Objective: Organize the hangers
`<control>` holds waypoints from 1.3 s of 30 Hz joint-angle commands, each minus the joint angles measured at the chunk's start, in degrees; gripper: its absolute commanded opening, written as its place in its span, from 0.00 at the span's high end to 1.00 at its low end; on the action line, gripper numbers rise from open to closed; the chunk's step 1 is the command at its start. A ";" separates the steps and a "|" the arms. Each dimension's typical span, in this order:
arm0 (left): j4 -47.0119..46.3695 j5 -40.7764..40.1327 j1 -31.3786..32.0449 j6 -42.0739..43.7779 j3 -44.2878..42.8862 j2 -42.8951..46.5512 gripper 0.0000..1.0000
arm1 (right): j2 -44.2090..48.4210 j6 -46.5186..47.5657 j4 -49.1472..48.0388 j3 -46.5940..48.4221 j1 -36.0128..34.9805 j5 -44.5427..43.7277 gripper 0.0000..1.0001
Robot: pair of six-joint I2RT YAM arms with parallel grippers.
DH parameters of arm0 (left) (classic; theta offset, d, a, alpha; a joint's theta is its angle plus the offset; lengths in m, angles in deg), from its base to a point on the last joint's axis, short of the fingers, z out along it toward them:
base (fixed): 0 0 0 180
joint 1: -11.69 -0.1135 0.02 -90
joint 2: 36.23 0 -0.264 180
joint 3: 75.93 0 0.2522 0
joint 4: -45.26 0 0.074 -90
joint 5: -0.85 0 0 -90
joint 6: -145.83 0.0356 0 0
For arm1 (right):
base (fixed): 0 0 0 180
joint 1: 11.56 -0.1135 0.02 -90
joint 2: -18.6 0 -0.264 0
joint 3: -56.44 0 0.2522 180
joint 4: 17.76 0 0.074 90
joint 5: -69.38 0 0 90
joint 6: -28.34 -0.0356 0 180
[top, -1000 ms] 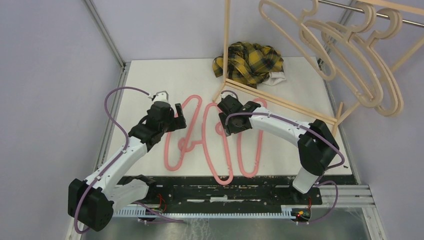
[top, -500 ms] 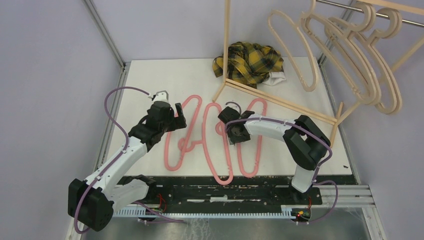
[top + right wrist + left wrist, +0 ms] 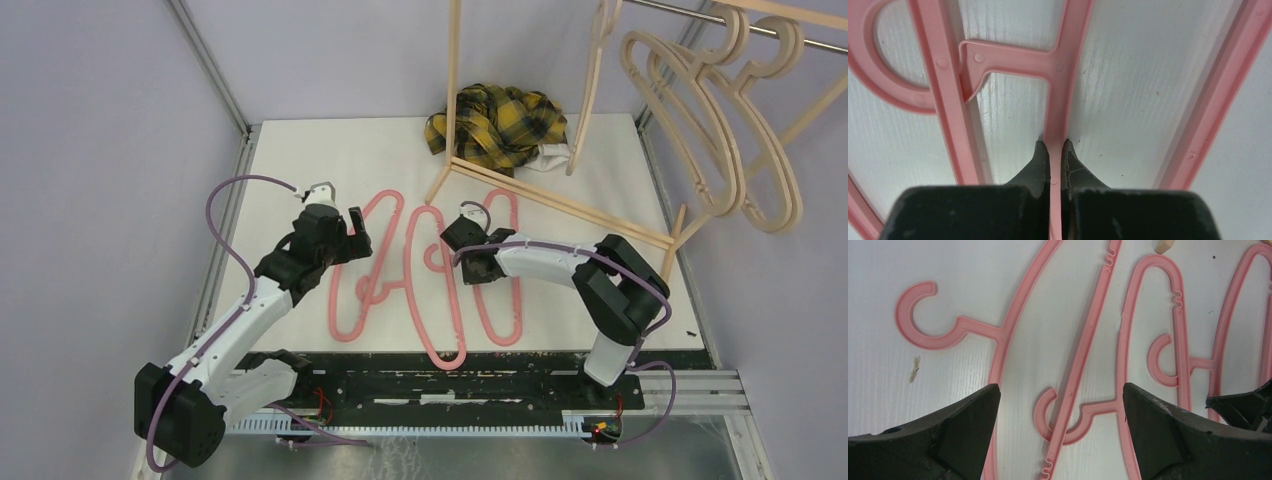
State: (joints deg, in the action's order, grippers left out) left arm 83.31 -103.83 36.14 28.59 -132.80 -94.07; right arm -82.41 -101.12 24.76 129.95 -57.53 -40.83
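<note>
Three pink hangers lie flat on the white table (image 3: 300, 160): a left one (image 3: 335, 310), a middle one (image 3: 425, 320) and a right one (image 3: 515, 300). My right gripper (image 3: 478, 262) is low on the table, shut on the right pink hanger's thin bar just below its hook neck (image 3: 1058, 85); the bar runs between the fingertips (image 3: 1068, 150). My left gripper (image 3: 350, 235) hovers open above the left hangers, with a pink hook (image 3: 1068, 425) lying between its wide-apart jaws, untouched. Light tan hangers (image 3: 700, 130) hang on the rail, one (image 3: 590, 80) seen edge-on.
A light wooden rack frame (image 3: 455, 100) with a metal rail (image 3: 680, 10) stands at the back right; its base bar (image 3: 560, 200) crosses the table just behind my right gripper. A yellow-black plaid cloth (image 3: 497, 125) lies bunched at the back.
My right gripper has moved down to the right pink hanger and shut on its bar. The leftmost tan hanger has swung round to edge-on. The left arm has barely moved.
</note>
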 commanded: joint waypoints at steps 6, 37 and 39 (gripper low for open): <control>-1.12 -0.21 -0.06 -0.79 -0.43 1.49 0.01 | 2.04 0.28 7.84 -5.25 4.04 -16.84 0.99; -1.66 0.55 -0.04 -1.46 -1.02 0.30 0.01 | 11.01 -2.10 12.31 3.52 -6.79 -8.52 0.36; -1.78 0.77 -0.06 -1.50 -1.01 0.15 0.01 | 8.06 -2.84 13.25 6.29 -10.82 -8.92 0.29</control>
State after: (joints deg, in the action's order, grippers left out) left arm 83.31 -103.79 36.14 28.56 -132.78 -93.79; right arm -70.87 -101.34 37.48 130.39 -62.32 -49.72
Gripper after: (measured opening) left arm 0.991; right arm 0.669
